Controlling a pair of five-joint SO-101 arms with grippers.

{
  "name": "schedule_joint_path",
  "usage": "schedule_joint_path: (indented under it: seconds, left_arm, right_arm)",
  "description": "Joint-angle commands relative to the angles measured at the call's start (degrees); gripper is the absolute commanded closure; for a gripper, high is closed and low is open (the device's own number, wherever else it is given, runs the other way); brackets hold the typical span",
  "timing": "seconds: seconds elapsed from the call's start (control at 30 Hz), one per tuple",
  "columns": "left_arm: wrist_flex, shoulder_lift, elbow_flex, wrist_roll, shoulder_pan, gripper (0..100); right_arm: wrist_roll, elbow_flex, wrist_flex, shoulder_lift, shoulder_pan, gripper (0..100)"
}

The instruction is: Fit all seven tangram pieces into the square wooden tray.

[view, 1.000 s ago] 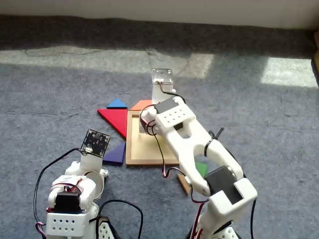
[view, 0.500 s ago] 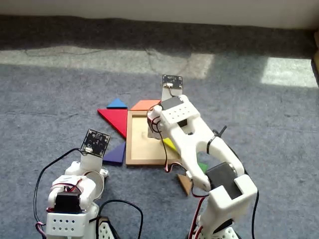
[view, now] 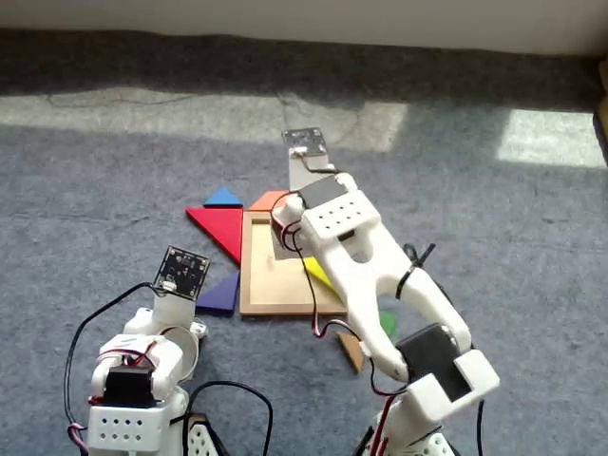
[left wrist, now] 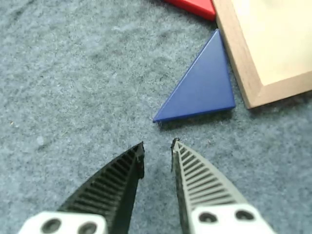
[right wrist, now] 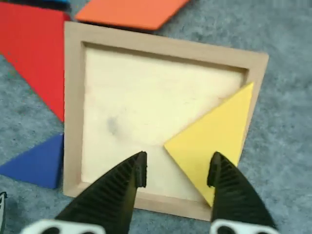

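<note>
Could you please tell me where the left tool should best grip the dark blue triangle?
Probably from above, pinching the corner nearest the left tool, across its two free edges. The dark blue triangle lies flat on the carpet and its third edge runs close beside the wooden tray.

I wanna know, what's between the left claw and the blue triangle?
Just bare carpet between left claw and blue triangle, in the left wrist view.

Indoor room, grey carpet, sunlit patch, pale wall
</note>
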Motion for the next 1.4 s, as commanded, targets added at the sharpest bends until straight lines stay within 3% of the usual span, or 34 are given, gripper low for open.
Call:
schedule_joint_path:
  seconds: [0.0,0.17,0.37,0.73,1.1,1.3,1.37]
  left_arm:
    - [0.3,-0.9,1.1,-0.2,-0.6,88]
    - [0.3,-0.9,1.1,-0.2,-0.6,88]
    - [0.3,-0.9,1.1,-0.2,-0.6,88]
    - [0.3,-0.9,1.1,-0.2,-0.6,88]
    - [0.3,-0.9,1.1,-0.2,-0.6,88]
    - [0.3,-0.9,1.1,-0.2,-0.6,88]
    - [0.3,-0.9,1.1,-0.2,-0.6,88]
  right_arm:
    - [2.8,-2.3,0.7,-5.4,2.8,90.8]
    - [3.1,2.8,-2.5,-3.9,4.5,98.1]
    - [3.0,4.5,-3.5,4.0,4.3,98.2]
    - [3.3,-7.8,-2.5,14.5,2.3,98.2]
    - [3.3,-10.5,4.9,5.7,2.2,98.2]
    - [3.7,-5.6,4.8,-2.1,6.6,98.2]
    - [7.1,-4.1,4.7,-2.1,8.9,98.2]
